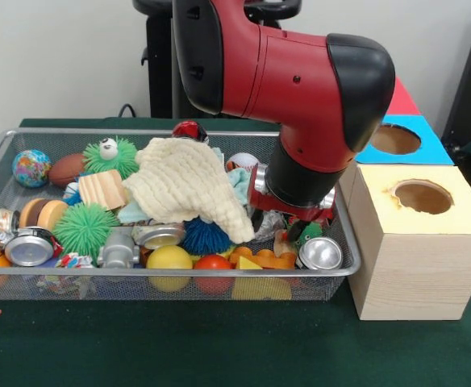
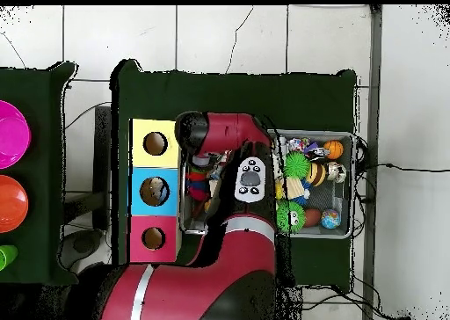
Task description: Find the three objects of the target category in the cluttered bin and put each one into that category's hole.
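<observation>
A wire bin (image 1: 344, 242) holds a heap of clutter. On top lies a cream cloth (image 1: 183, 185). Around it are green spiky balls (image 1: 85, 228), a blue spiky ball (image 1: 206, 237), crushed cans (image 1: 319, 253), a globe ball (image 1: 31, 168), a wooden block (image 1: 102, 189), and a yellow ball (image 1: 169, 260). My gripper (image 1: 293, 219) reaches down into the bin's right end, sunk among the objects below the black wrist. It is open and holds nothing. From overhead the arm (image 2: 230, 141) covers the bin's left part.
Three boxes with round holes stand beside the bin: a yellow-topped one (image 1: 423, 196), a blue one (image 1: 395, 139) and a red one (image 1: 401, 98). Overhead they appear as yellow (image 2: 139, 143), blue (image 2: 137, 192) and red (image 2: 137, 238). Pink (image 2: 10, 134) and orange (image 2: 10, 202) discs lie far left.
</observation>
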Motion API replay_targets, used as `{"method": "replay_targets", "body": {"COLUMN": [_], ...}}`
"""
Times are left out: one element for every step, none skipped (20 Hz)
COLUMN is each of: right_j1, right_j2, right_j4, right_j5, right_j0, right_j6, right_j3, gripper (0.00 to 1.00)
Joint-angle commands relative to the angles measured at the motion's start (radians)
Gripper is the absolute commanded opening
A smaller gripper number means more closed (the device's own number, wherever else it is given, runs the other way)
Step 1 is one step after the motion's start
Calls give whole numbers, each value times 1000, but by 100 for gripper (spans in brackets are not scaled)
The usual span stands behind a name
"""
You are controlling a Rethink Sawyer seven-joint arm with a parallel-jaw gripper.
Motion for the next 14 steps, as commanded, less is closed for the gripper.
{"method": "replay_targets", "body": {"right_j1": [12, 12, 11, 9, 5, 4, 5, 6, 10, 11, 9, 7, 5, 4], "right_j2": [17, 17, 18, 18, 18, 17, 16, 11, 10, 8, 7, 7, 6, 6], "right_j4": [-53, -57, -60, -63, -65, -69, -75, -85, -90, -95, -99, -104, -108, -113], "right_j5": [168, 163, 160, 157, 153, 144, 122, 87, 62, 45, 36, 27, 19, 8], "right_j0": [-2, -3, -3, -3, -1, -1, 0, 7, 8, 8, 8, 8, 10, 10], "right_j6": [10, 9, 9, 9, 10, 11, 15, 23, 27, 31, 32, 33, 36, 39], "right_j3": [36, 39, 42, 46, 50, 50, 53, 55, 60, 65, 69, 73, 79, 85], "gripper": [100, 100, 100, 100, 100, 100, 100, 100, 100, 100, 100, 100, 100, 100]}}
